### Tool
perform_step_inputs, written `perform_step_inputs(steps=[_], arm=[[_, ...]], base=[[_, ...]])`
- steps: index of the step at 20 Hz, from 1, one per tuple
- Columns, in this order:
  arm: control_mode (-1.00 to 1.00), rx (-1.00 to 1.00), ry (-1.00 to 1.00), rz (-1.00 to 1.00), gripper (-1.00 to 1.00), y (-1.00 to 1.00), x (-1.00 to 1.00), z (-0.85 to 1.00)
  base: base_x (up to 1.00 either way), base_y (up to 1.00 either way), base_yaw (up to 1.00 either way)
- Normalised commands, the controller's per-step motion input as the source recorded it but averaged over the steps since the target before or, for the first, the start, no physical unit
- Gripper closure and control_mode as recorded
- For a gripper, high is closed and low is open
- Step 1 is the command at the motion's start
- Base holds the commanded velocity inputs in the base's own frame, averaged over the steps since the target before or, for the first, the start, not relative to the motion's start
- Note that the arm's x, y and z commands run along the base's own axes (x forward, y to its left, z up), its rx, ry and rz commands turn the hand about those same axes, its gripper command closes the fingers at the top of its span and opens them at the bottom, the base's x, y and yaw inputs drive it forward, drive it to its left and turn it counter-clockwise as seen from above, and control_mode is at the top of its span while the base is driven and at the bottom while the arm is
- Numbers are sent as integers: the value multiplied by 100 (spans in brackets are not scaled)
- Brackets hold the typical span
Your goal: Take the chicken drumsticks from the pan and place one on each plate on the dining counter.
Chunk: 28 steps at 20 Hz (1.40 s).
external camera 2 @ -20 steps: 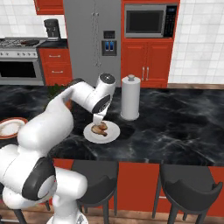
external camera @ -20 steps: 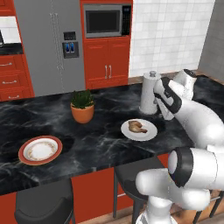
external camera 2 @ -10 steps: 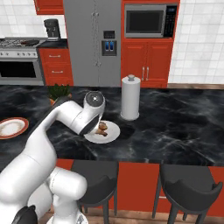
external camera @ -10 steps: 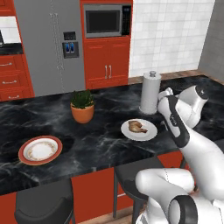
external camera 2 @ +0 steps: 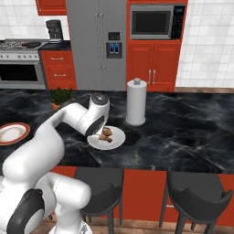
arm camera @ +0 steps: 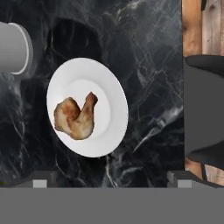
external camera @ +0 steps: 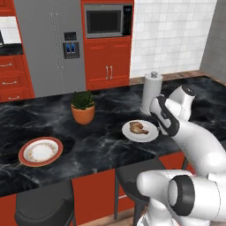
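A golden-brown chicken drumstick (arm camera: 76, 117) lies on the plain white plate (arm camera: 109, 109) on the dining counter (external camera: 101, 145); the same plate (external camera: 149, 133) sits near the counter's front edge. My gripper (arm camera: 109, 181) hangs above the counter beside this plate, open, with nothing between its fingertips (arm camera: 40, 180). In the right base view the hand (external camera 2: 98, 118) is over the plate's left side (external camera 2: 117, 139). The red-rimmed plate (external camera: 40, 151) sits bare at the far left of the counter. The pan and the darker drumstick are out of view.
A paper towel roll (external camera: 151, 92) stands just behind the white plate. A terracotta plant pot (external camera: 83, 111) sits mid-counter. Dark bar stools (external camera 2: 196, 199) stand under the front edge. The fridge (external camera: 50, 44) and red cabinets line the back wall.
The hand has drawn back from beside the paper towel roll toward the counter's front edge. The drumstick stays on the white plate.
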Motion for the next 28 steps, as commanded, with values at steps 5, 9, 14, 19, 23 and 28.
perform_step_inputs(steps=[5,9,14,19,23,28], arm=[[100,0,0,0,-100,0,0,0],[100,0,0,0,-100,0,0,0],[100,0,0,0,-100,0,0,0],[100,0,0,0,-100,0,0,0],[100,0,0,0,-100,0,0,0],[100,0,0,0,-100,0,0,0]], base=[[-10,4,3],[-70,26,9],[-93,34,11],[11,84,13],[8,100,8],[0,100,0]])
